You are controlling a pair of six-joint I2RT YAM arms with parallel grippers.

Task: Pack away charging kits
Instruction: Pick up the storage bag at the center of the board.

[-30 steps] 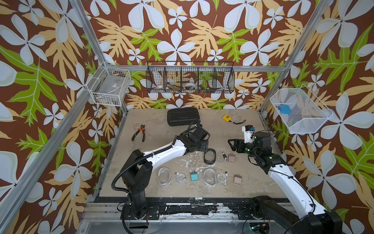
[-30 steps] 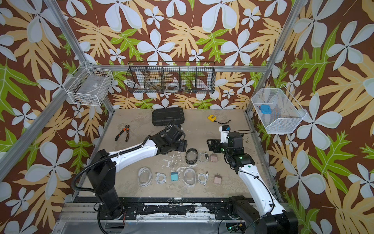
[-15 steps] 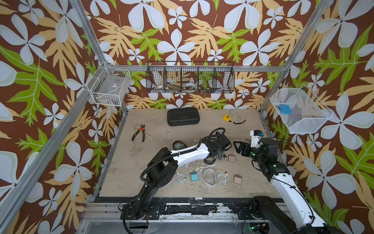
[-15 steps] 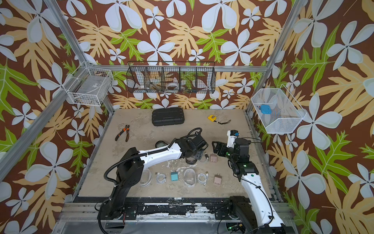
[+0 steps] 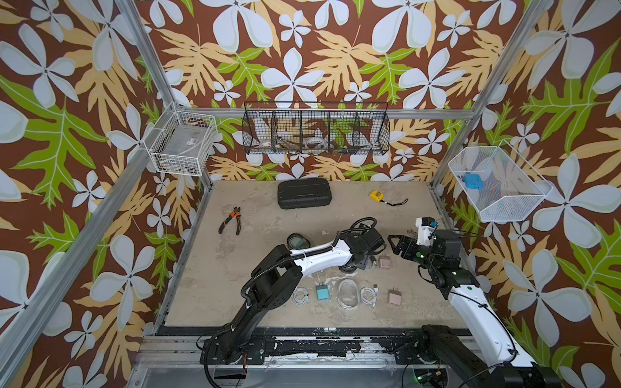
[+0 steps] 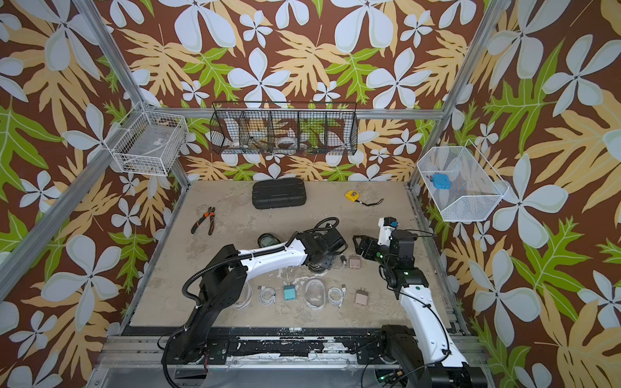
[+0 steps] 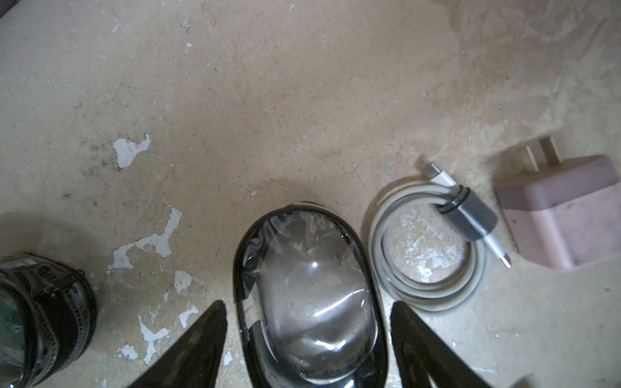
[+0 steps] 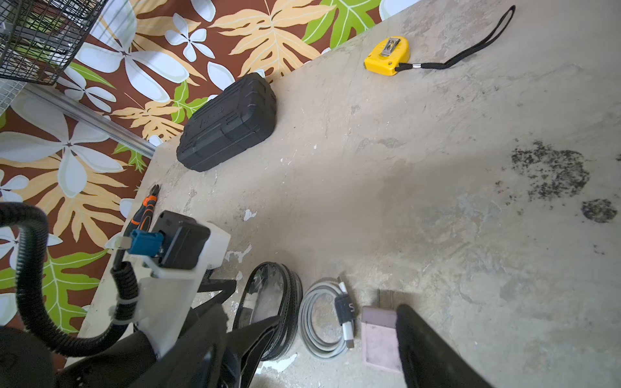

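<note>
Well, the left gripper (image 7: 308, 304) straddles the black-rimmed oval case (image 7: 302, 262), jaws spread wide (not touching it, as far as I can see); a coiled white cable (image 7: 430, 297) and a pink plug (image 7: 564, 211) lie just beside the case. The right gripper (image 5: 395, 243) hangs close by, wide apart too, empty.

**Running a staged robot test cell**

I'm looking into a robotics lab enclosure. Aluminium frame posts (image 5: 160, 77) are boxing in a scuffed tabletop (image 5: 218, 268), and floral printed panels (image 5: 336, 60) are standing in for walls. In both top views, a black wire basket (image 5: 316, 129) at upper middle, a white wire basket (image 5: 181, 144) at upper left and a mesh basket (image 5: 500, 191) at the right edge are hanging from the frame. Robot arms (image 5: 319, 258) are sitting bolted to a metal rail (image 5: 302, 346) along the bottom.
</note>
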